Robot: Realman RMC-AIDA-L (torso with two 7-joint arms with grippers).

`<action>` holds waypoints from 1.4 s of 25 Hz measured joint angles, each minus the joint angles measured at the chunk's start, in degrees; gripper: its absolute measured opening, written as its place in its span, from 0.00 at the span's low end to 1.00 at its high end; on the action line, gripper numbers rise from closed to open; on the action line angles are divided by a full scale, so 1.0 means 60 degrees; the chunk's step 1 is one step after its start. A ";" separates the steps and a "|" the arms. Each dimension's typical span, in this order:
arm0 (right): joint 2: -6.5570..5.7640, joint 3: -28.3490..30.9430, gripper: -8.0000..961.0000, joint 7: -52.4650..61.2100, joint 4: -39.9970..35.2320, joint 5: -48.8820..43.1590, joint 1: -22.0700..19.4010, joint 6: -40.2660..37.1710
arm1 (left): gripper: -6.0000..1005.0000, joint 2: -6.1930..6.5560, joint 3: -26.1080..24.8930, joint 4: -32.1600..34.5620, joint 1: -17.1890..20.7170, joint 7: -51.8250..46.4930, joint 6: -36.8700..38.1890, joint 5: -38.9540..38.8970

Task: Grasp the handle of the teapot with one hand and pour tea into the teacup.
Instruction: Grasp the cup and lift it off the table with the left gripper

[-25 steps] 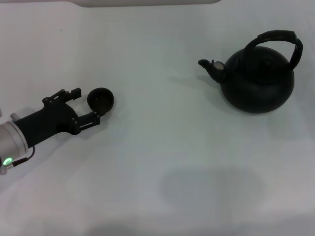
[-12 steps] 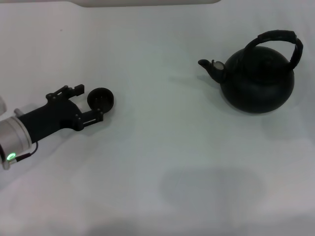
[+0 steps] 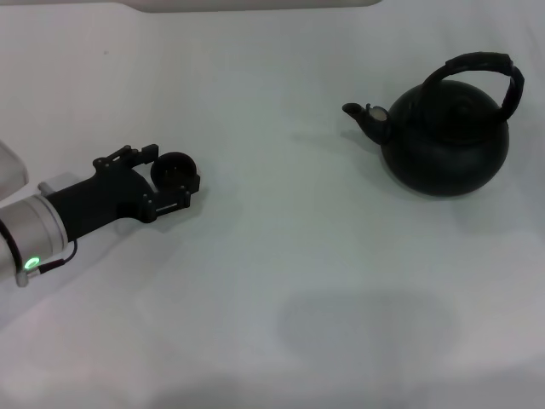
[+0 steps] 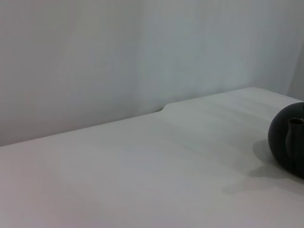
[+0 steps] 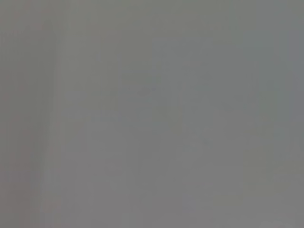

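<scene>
The black teapot [image 3: 447,145] stands upright at the right of the white table, its spout [image 3: 362,115] pointing left and its arched black handle [image 3: 481,64] above it. Part of the teapot also shows in the left wrist view [image 4: 287,145]. The tiny dark teacup [image 3: 175,172] stands at the left. My left gripper [image 3: 170,175] lies low over the table with its fingers [image 3: 143,154] open on either side of the teacup; I cannot tell if they touch it. My right gripper is out of view; its wrist view shows only plain grey.
The white table [image 3: 281,256] stretches between the teacup and the teapot. A white edge [image 3: 255,4] runs along the far side. A pale wall [image 4: 95,57] rises behind the table in the left wrist view.
My left gripper has moved forward and to the right, so the teacup now sits between its open fingers. The teapot has not moved.
</scene>
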 joint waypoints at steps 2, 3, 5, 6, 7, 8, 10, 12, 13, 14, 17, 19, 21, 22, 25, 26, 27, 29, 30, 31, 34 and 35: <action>0.0007 0.0000 0.66 0.0024 -0.0177 0.0005 -0.0041 -0.0051 | 0.88 -0.0007 0.0006 -0.0008 0.0000 -0.0001 -0.0042 -0.0005; 0.0023 -0.0001 0.66 0.0030 -0.0313 0.0004 -0.0095 -0.0054 | 0.88 -0.0011 0.0006 -0.0033 -0.0003 -0.0002 -0.0057 -0.0011; 0.0064 -0.0018 0.66 0.0039 -0.0575 -0.0006 -0.0196 -0.0052 | 0.88 -0.0016 0.0011 -0.0114 -0.0020 -0.0005 -0.0098 -0.0011; 0.0071 -0.0029 0.66 0.0040 -0.0630 -0.0010 -0.0221 -0.0042 | 0.88 -0.0016 0.0013 -0.0164 -0.0023 -0.0010 -0.0128 -0.0010; 0.0077 -0.0044 0.66 0.0041 -0.0679 -0.0015 -0.0238 -0.0035 | 0.88 -0.0015 0.0013 -0.0196 -0.0028 -0.0019 -0.0144 -0.0010; 0.0077 -0.0052 0.66 0.0042 -0.0696 -0.0021 -0.0244 -0.0027 | 0.88 -0.0015 0.0013 -0.0217 -0.0028 -0.0024 -0.0151 -0.0010; 0.0077 -0.0054 0.66 0.0044 -0.0700 -0.0024 -0.0240 -0.0014 | 0.88 -0.0014 0.0014 -0.0251 -0.0028 -0.0031 -0.0156 -0.0010; 0.0077 -0.0056 0.66 0.0045 -0.0701 -0.0026 -0.0227 -0.0011 | 0.88 -0.0014 0.0013 -0.0262 -0.0028 -0.0031 -0.0158 -0.0011; 0.0078 -0.0057 0.66 0.0046 -0.0703 -0.0026 -0.0215 -0.0010 | 0.88 -0.0014 0.0013 -0.0270 -0.0028 -0.0032 -0.0158 -0.0011; 0.0078 -0.0059 0.66 0.0047 -0.0702 -0.0028 -0.0209 -0.0008 | 0.88 -0.0013 0.0013 -0.0276 -0.0027 -0.0032 -0.0160 -0.0010; 0.0072 -0.0059 0.66 0.0050 -0.0646 -0.0031 -0.0196 0.0001 | 0.88 -0.0014 0.0014 -0.0267 -0.0027 -0.0032 -0.0163 -0.0010; 0.0068 -0.0051 0.66 0.0052 -0.0632 -0.0031 -0.0194 0.0009 | 0.88 -0.0014 0.0013 -0.0231 -0.0028 -0.0033 -0.0163 -0.0010; 0.0066 -0.0038 0.66 0.0053 -0.0629 -0.0032 -0.0195 0.0021 | 0.88 -0.0013 0.0013 -0.0198 -0.0044 -0.0033 -0.0164 -0.0010; 0.0063 -0.0031 0.66 0.0053 -0.0627 -0.0032 -0.0199 0.0029 | 0.88 -0.0013 0.0012 -0.0189 -0.0062 -0.0033 -0.0164 -0.0010; 0.0050 -0.0010 0.66 0.0054 -0.0614 -0.0031 -0.0206 0.0093 | 0.88 -0.0013 0.0012 -0.0180 -0.0116 -0.0032 -0.0164 -0.0010; 0.0048 -0.0008 0.66 0.0053 -0.0610 -0.0031 -0.0203 0.0116 | 0.88 -0.0013 0.0012 -0.0176 -0.0120 -0.0033 -0.0164 -0.0010; 0.0048 -0.0008 0.66 0.0051 -0.0609 -0.0031 -0.0201 0.0129 | 0.88 -0.0013 0.0012 -0.0169 -0.0123 -0.0033 -0.0164 -0.0010; 0.0053 -0.0008 0.66 0.0034 -0.0606 -0.0031 -0.0198 0.0157 | 0.88 -0.0013 0.0013 -0.0159 -0.0126 -0.0033 -0.0163 -0.0010; 0.0057 -0.0008 0.66 0.0030 -0.0606 -0.0032 -0.0198 0.0157 | 0.88 -0.0013 0.0013 -0.0152 -0.0130 -0.0033 -0.0163 -0.0010; 0.0061 -0.0006 0.66 0.0026 -0.0605 -0.0031 -0.0198 0.0157 | 0.88 -0.0013 0.0013 -0.0153 -0.0131 -0.0033 -0.0163 -0.0010; 0.0070 -0.0004 0.66 0.0016 -0.0605 -0.0031 -0.0199 0.0157 | 0.88 -0.0013 0.0013 -0.0196 -0.0145 -0.0063 -0.0163 -0.0007; 0.0071 -0.0004 0.66 0.0013 -0.0605 -0.0031 -0.0200 0.0157 | 0.88 -0.0013 0.0012 -0.0212 -0.0156 -0.0090 -0.0163 0.0006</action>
